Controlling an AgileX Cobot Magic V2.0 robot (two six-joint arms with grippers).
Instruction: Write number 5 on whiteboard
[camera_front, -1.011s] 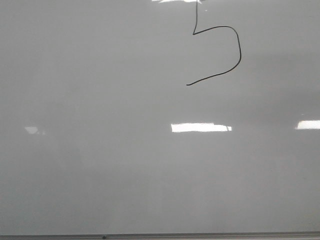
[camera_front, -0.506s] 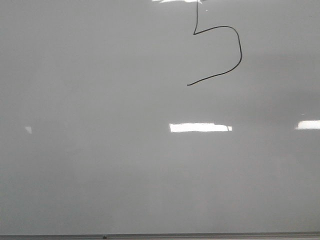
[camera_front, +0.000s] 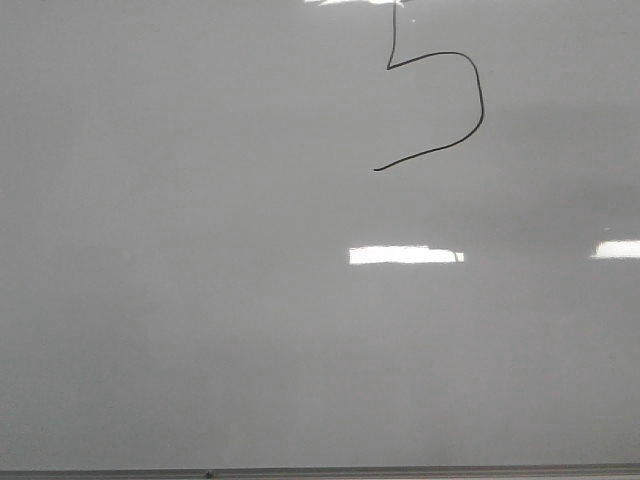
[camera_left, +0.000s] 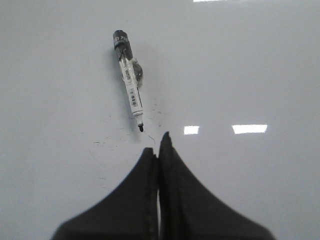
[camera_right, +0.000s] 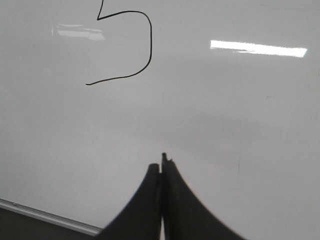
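Note:
The whiteboard (camera_front: 200, 300) fills the front view. The number 5 (camera_front: 478, 100) is drawn in thin black line at its upper right: a short vertical stroke, a rounded belly and a tail, no top bar. It also shows in the right wrist view (camera_right: 149, 45). No gripper shows in the front view. My left gripper (camera_left: 159, 145) is shut and empty above the whiteboard (camera_left: 240, 75). A black marker (camera_left: 129, 80), uncapped, lies flat on the board just beyond its fingertips. My right gripper (camera_right: 161, 164) is shut and empty over the whiteboard (camera_right: 240, 125), apart from the 5.
The board's thin metal edge strip (camera_front: 320, 471) runs along the near side, and shows in the right wrist view (camera_right: 45, 216). Bright rectangular light reflections (camera_front: 405, 255) lie on the board. Faint ink specks (camera_left: 107, 142) mark the board near the marker tip.
The 5 and the board have not moved. A faint reflection at the left of the board has faded away, and the middle reflection has shifted slightly.

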